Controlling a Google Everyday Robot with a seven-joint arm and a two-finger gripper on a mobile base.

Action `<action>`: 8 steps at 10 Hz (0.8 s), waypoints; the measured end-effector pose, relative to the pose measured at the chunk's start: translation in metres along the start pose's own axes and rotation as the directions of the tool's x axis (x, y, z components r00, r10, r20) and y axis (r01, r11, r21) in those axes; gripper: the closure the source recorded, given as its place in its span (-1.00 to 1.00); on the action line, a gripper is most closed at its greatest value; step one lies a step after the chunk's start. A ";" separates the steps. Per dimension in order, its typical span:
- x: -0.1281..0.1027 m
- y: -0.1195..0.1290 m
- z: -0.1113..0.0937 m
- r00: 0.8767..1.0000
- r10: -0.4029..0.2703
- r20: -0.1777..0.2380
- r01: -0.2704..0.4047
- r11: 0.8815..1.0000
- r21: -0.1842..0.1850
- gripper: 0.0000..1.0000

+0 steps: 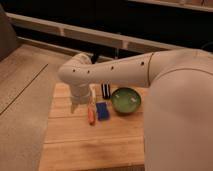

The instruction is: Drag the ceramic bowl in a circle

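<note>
The ceramic bowl (126,100) is round, shallow and glossy green, and sits upright on the wooden table (90,147) at its right side. My white arm reaches from the right across the view, bends at an elbow (75,75) and drops toward the table's left part. My gripper (78,105) is at the low end of that arm segment, well left of the bowl and apart from it, mostly hidden by the arm.
Between gripper and bowl lie a small blue block (102,110), an orange-red item (91,116), a small dark item (106,90) and a pale cup (94,93). Grey floor lies to the left. A railing (90,36) runs behind the table.
</note>
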 end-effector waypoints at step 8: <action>-0.026 -0.016 -0.020 0.991 -0.039 0.129 0.038 0.999 0.011 -0.30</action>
